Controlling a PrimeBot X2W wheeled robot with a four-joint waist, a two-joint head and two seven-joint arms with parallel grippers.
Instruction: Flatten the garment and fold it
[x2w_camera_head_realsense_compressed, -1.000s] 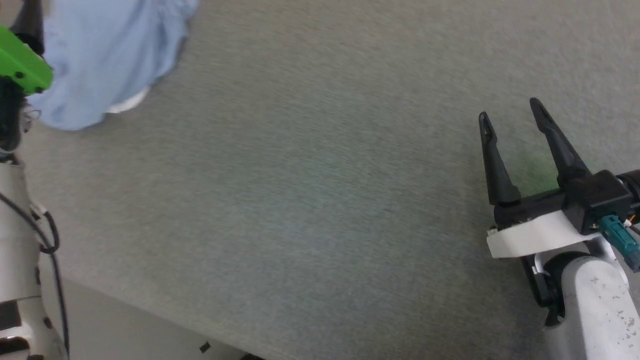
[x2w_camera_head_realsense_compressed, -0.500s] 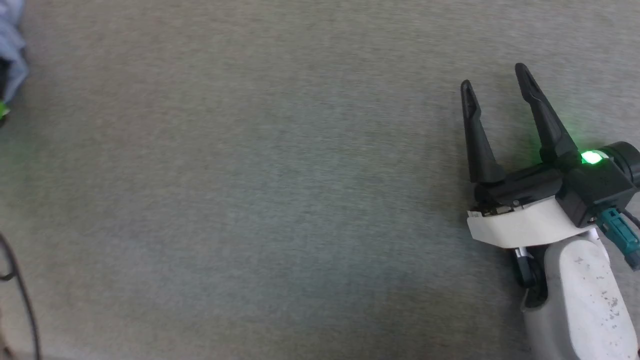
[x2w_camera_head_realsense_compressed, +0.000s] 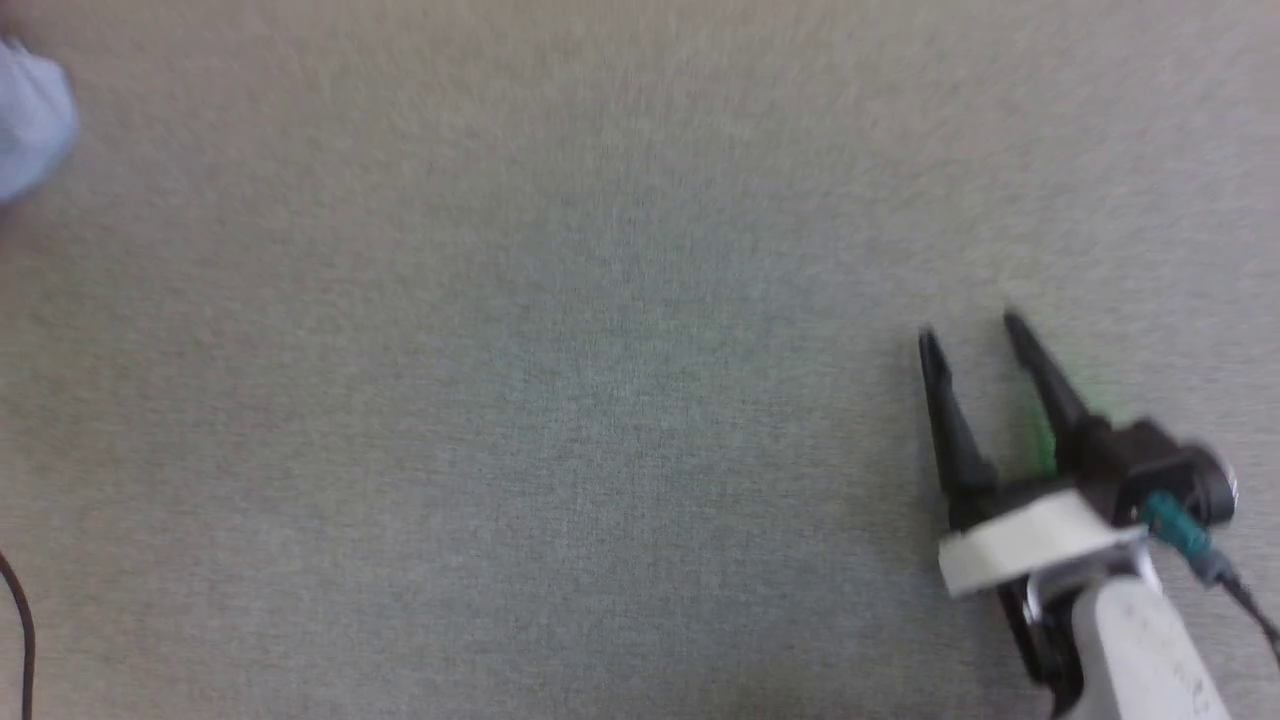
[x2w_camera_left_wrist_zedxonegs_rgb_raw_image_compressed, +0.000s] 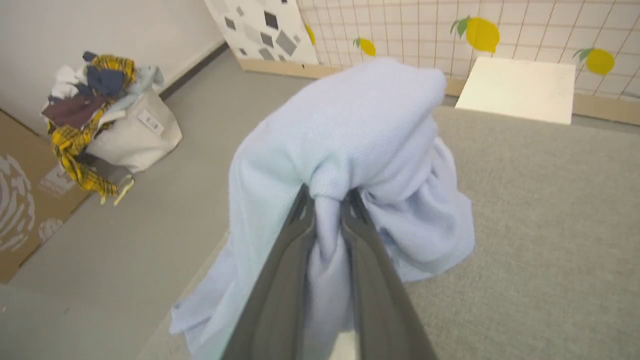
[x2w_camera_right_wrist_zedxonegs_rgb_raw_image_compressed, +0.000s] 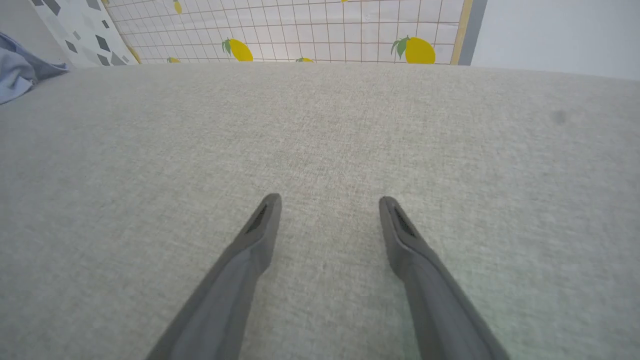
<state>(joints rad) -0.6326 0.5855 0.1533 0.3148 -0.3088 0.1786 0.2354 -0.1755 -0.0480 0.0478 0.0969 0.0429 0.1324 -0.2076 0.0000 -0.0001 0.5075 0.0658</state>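
Now your left gripper (x2w_camera_left_wrist_zedxonegs_rgb_raw_image_compressed: 327, 192) is pinched tight on a bunch of the garment (x2w_camera_left_wrist_zedxonegs_rgb_raw_image_compressed: 360, 125). The blue cloth puffs up over the fingertips and hangs down on both sides of them. Your right gripper (x2w_camera_right_wrist_zedxonegs_rgb_raw_image_compressed: 329, 202) has its two fingers spread wide, with just grey mat (x2w_camera_right_wrist_zedxonegs_rgb_raw_image_compressed: 320, 125) showing between them. It points low along the mat. The garment lies far off to its left.

The left end effector (x2w_camera_left_wrist_zedxonegs_rgb_raw_image_compressed: 327, 196) has clamped onto the garment (x2w_camera_left_wrist_zedxonegs_rgb_raw_image_compressed: 350, 115); the head camera swung.
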